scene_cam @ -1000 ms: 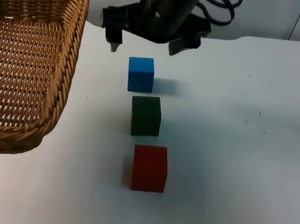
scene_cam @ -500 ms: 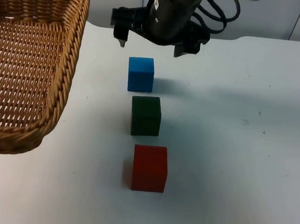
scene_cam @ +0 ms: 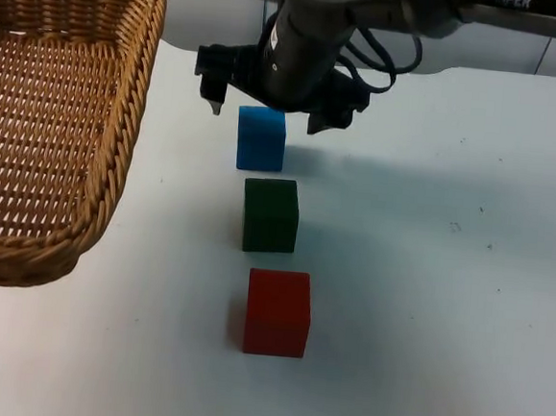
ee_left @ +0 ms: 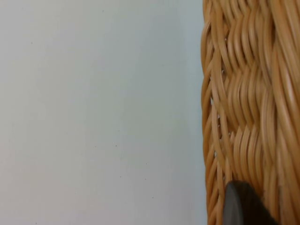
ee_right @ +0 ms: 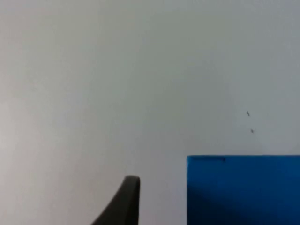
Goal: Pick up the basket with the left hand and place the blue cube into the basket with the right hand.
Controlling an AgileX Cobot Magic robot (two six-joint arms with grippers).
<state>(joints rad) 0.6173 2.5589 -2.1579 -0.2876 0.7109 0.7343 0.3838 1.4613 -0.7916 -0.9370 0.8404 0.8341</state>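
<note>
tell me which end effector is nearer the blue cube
Right. The right end effector hangs open straddling the blue cube; the left end effector is at the basket rim, well off.

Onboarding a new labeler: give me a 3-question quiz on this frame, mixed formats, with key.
1. True or false: the right gripper is shut on the blue cube.
2. Which cube lies nearest the camera in the top view? A) blue B) green C) red
3. Fill in: the basket is made of woven ____.

Key: 1. False; its fingers stand open either side of the cube's far end. 2. C, the red cube; the green cube lies mid-row. 3. wicker.
</note>
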